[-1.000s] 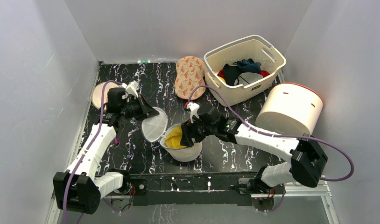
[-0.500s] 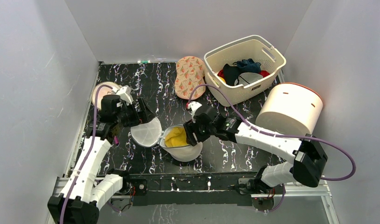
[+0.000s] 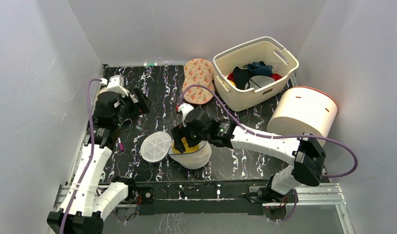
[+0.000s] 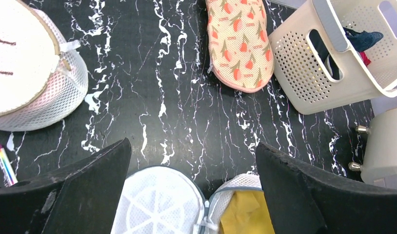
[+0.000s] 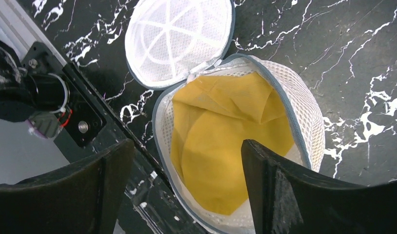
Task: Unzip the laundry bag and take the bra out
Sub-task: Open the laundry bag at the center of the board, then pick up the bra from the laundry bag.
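The laundry bag (image 3: 196, 157) stands unzipped near the table's front edge. Its round mesh lid (image 3: 156, 146) lies flat on its left, still joined at the rim. A yellow bra (image 5: 226, 141) fills the bag's inside. My right gripper (image 5: 187, 146) hangs open just above the bag's mouth, one finger on either side of the near rim, holding nothing; from above the right gripper (image 3: 183, 141) hides part of the bra. My left gripper (image 4: 191, 146) is open and empty, raised behind the lid (image 4: 157, 204), and from above the left gripper (image 3: 140, 102) sits at the back left.
A second round mesh bag with a drawing (image 4: 21, 68) lies at the far left, a pen (image 4: 4, 163) near it. An orange patterned pouch (image 3: 199, 80), a cream slotted basket (image 3: 257, 68) of clothes and a big white drum (image 3: 304, 114) take up the back and right.
My left gripper let go of the lid, opened wide and drew back up to the left. The lid dropped flat beside the bag. My right gripper moved left over the bag's mouth and opened wider.
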Motion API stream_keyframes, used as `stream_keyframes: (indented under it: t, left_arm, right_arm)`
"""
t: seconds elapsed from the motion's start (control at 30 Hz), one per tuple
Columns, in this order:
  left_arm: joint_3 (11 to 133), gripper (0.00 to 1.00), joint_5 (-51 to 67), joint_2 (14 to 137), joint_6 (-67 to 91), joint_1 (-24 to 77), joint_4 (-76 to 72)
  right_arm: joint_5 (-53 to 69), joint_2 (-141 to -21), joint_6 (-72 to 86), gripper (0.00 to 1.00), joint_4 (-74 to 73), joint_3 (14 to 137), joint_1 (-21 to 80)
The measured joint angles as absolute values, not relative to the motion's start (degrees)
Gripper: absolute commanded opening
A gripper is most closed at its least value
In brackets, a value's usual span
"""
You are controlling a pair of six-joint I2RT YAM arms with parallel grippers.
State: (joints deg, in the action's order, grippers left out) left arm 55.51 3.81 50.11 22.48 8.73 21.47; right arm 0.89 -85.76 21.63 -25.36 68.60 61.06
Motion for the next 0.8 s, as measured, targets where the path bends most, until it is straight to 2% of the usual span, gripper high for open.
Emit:
stream_keyframes:
  t: [0.17, 0.43, 0.53, 0.8]
  left_arm:
    - [55.53, 0.98, 5.54, 54.81, 21.91, 8.73, 17.78]
    - [57.89, 0.98, 9.85, 65.69, 22.02, 8.73, 12.93]
    - [58.04, 0.98, 11.05, 66.35, 20.99, 8.73, 9.45]
    - [56.62, 0.98, 9.23, 65.41, 13.98, 8.75, 1.21]
  right_arm:
    - [-1.65, -86.98, 25.15, 0.9, -23.55, 68.45, 61.41]
    - [-3.29, -87.05, 27.22, 0.96, -22.15, 65.93, 61.41]
    - [-3.33, -87.05, 27.29, 0.93, -21.93, 65.34, 61.41]
    - [-5.32, -85.82, 28.56, 0.77, -17.91, 63.22, 61.41]
